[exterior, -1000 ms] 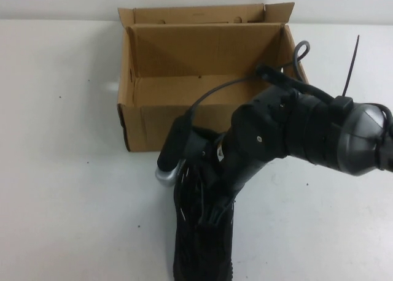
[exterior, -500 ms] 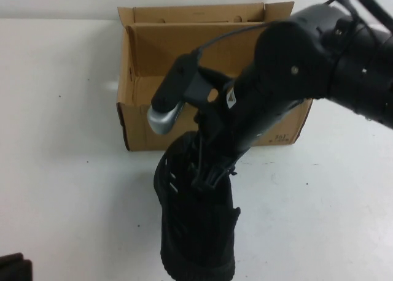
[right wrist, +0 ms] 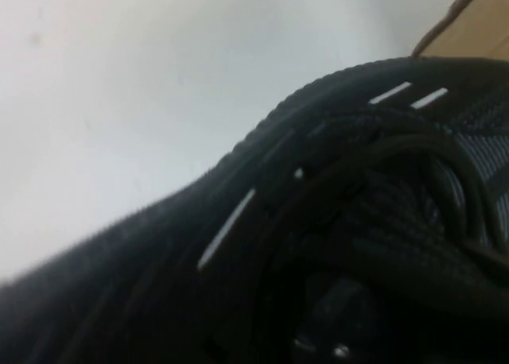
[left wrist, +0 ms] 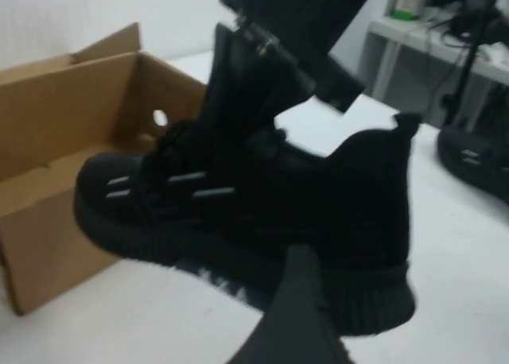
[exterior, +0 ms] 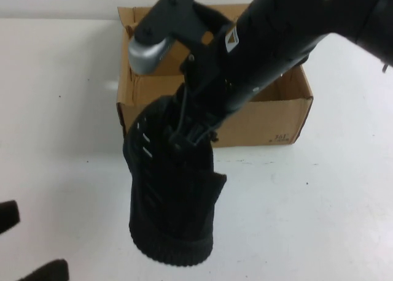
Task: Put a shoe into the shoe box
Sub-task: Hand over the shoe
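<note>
Since the earlier frames, the shoe (exterior: 171,195) has come up off the table and travelled toward the upper part of the high view. A second ago it lay low in the frame with its toe short of the box. Now it hangs in the air with its toe overlapping the near wall of the shoe box (exterior: 270,118).

The right gripper (exterior: 193,130) sits at the centre of the high view, clamped on the shoe at the laces and tongue, and it carries the whole weight.

The left gripper (exterior: 27,244) shows only at the lower left corner of the frame, well apart from the shoe. Its two dark fingers stand spread wide and hold nothing (it appears to be opening and coming in to take the shoe from the right gripper).

By my reading, the pick-up and the lift are done and the transfer is partly made. Left to do: pass the shoe to the left gripper, let go with the right, bring the shoe fully over the open box, lower it inside between the walls, and let go. The shoe tilts heel-down, so it may need levelling.
</note>
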{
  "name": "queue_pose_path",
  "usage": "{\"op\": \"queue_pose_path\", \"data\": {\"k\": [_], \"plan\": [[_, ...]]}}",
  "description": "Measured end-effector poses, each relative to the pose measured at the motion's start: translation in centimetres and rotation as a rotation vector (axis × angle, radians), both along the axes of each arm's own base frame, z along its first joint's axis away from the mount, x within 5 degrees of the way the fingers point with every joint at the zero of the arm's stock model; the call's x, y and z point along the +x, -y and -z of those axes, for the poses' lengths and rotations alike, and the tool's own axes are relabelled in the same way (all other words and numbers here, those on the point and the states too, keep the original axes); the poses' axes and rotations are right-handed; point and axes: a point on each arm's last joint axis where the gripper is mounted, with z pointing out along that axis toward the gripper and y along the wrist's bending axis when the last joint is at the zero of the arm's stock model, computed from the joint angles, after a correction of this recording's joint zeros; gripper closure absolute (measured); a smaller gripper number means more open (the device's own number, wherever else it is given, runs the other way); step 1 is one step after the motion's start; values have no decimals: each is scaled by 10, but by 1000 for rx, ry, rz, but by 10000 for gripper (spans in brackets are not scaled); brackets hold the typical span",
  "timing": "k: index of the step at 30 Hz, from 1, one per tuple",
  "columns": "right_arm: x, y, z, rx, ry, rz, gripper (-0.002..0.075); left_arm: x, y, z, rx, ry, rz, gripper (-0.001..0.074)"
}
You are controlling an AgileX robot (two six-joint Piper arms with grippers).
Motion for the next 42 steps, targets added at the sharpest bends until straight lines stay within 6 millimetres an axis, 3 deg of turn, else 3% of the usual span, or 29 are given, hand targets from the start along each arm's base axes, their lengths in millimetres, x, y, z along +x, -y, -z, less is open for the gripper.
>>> {"op": "queue_pose_path", "data": {"k": [7,15,23,32,38,42], "plan": [[10,2,-16,117,-35,304,727,4,-7,-4,93,77,-82,214],[30,-9,3,170,-109,509,727,22,-13,0,197,37,-132,214],[33,-30,20,155,-133,503,727,49,-10,4,251,3,-79,215],[43,-40,-3,205,-91,497,727,64,-6,-1,247,92,-39,249],[48,-41,-15,212,-56,500,727,90,-14,-1,313,123,-153,253],[52,-41,-15,189,-26,512,727,107,-15,-13,342,150,-174,253]]}}
